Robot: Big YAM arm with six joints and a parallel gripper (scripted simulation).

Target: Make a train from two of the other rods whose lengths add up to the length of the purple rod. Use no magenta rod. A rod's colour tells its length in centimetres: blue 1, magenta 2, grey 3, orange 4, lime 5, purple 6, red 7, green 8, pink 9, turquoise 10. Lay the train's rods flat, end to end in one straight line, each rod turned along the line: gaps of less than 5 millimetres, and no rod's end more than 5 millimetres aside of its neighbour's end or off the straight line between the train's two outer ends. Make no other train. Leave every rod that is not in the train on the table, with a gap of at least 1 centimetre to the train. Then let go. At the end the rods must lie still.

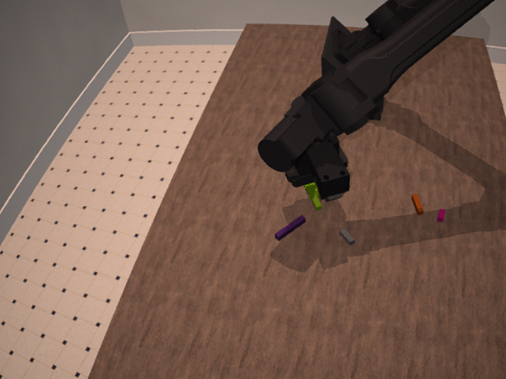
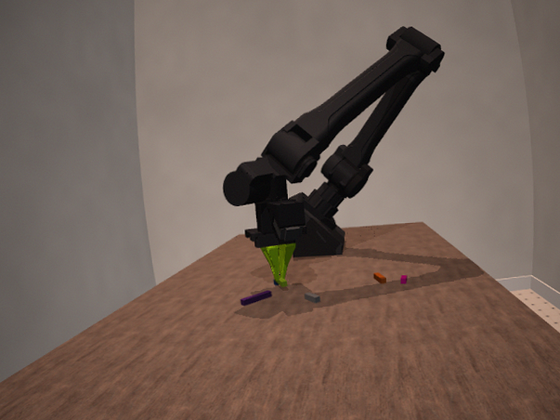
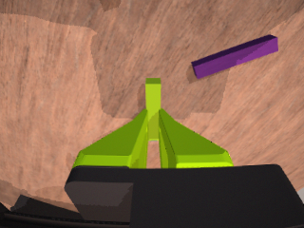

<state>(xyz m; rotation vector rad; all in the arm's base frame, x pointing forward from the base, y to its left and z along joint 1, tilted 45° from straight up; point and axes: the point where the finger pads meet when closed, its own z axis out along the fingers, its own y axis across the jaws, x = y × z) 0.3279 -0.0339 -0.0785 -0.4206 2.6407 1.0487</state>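
My gripper (image 1: 314, 203) has lime fingers and is shut on the lime rod (image 3: 152, 94), which sticks out past the fingertips in the wrist view. It hangs low over the table (image 2: 286, 278), just behind and right of the purple rod (image 1: 290, 227). The purple rod lies flat and also shows in the exterior view (image 2: 256, 297) and the wrist view (image 3: 235, 57). A small blue rod (image 2: 276, 282) peeks out right beside the fingertips; the top view hides it. I cannot tell whether the lime rod touches the table.
An orange rod (image 1: 417, 204) and a magenta rod (image 1: 440, 215) lie farther right, apart from each other. The arm's base (image 2: 319, 234) stands behind.
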